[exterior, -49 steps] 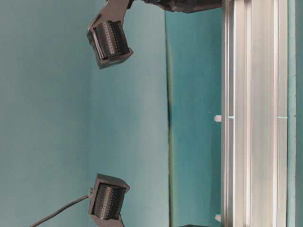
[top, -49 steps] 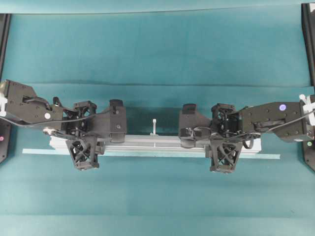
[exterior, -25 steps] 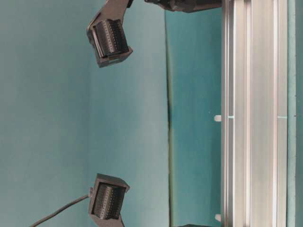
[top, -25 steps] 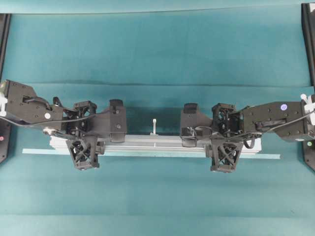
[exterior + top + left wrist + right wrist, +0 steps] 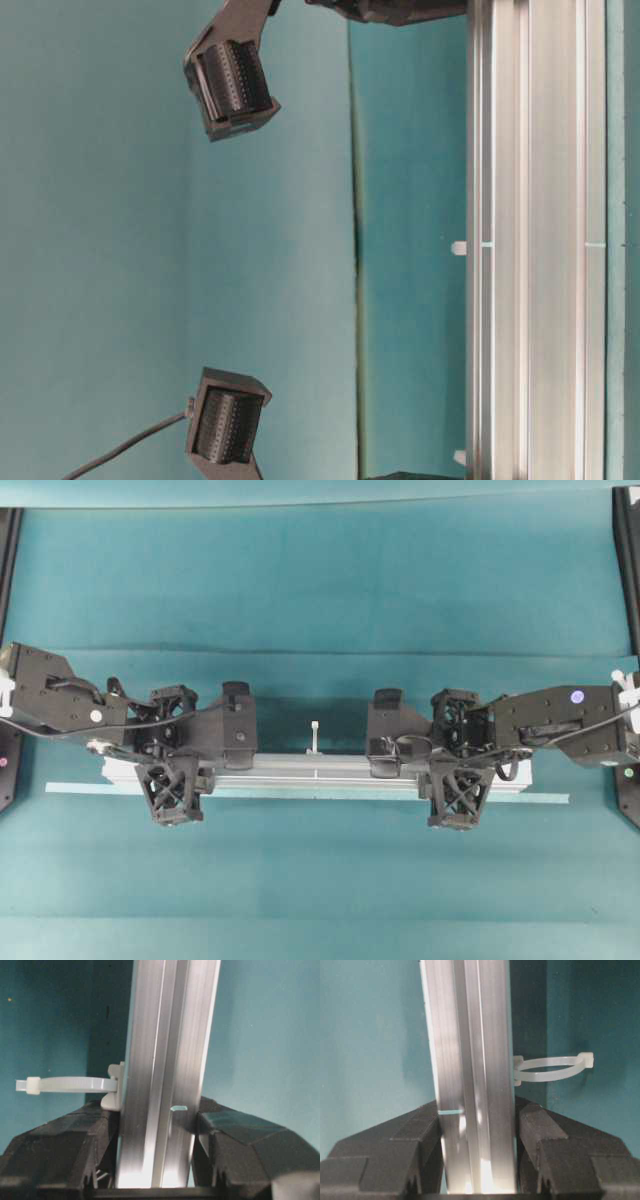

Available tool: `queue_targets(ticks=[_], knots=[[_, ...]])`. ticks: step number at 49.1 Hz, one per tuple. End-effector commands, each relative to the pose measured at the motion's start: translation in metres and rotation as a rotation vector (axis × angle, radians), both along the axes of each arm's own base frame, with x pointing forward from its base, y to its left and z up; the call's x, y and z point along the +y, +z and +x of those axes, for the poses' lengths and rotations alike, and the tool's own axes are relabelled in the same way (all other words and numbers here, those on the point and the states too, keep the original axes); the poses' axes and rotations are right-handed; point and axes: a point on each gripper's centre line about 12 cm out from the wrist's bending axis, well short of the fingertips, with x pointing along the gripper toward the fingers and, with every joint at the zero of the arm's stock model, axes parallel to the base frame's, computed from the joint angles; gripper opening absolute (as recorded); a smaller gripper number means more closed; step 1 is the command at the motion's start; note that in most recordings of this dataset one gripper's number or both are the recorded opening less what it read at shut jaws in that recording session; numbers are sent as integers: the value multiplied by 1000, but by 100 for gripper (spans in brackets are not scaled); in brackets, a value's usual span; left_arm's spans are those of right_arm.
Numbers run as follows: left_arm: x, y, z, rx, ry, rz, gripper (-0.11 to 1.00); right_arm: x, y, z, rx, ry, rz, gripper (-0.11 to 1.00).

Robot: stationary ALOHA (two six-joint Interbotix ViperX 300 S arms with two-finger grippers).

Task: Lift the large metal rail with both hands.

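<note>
Left gripper: fingers pressed against both long sides of the large metal rail, jaws part-closed to the rail's width, gripping it. Right gripper: same posture, fingers clamped on either side of the rail.

Overhead view: left gripper holds near the rail's left end, right gripper near its right end; the middle stretch lies bare between them. Rail runs left to right across the lower centre of the teal cloth.

Obstructions: white cable-tie loop sticks out sideways from the rail just ahead of the left fingers; another loop likewise ahead of the right fingers. A small white upright piece stands at mid-rail. Thin pale strip lies flat under and along the rail, extending past both ends.

Room: open cloth on both long sides of the rail. Black frame posts at the side edges.

No legible writing.
</note>
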Motion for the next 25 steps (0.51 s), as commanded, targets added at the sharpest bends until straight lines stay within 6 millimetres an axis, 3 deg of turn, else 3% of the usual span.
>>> queue_targets(ticks=[1, 6, 13, 16, 20, 25], knots=[[3, 8, 10, -63, 23, -7, 36, -6, 3, 6, -38, -15, -5, 38], [3, 7, 9, -54, 34, -13, 41, -5, 3, 6, -38, -15, -4, 39], [3, 8, 9, -56, 30, -11, 81, -5, 3, 6, -38, -18, -1, 42], [3, 7, 8, -54, 22, -7, 90, -5, 3, 6, -37, -18, -1, 58], [3, 7, 7, -52, 21, -6, 88, -5, 3, 6, -38, -25, 2, 81], [3, 6, 6, -49, 22, -7, 88, -4, 4, 8, -49, -20, 0, 96]])
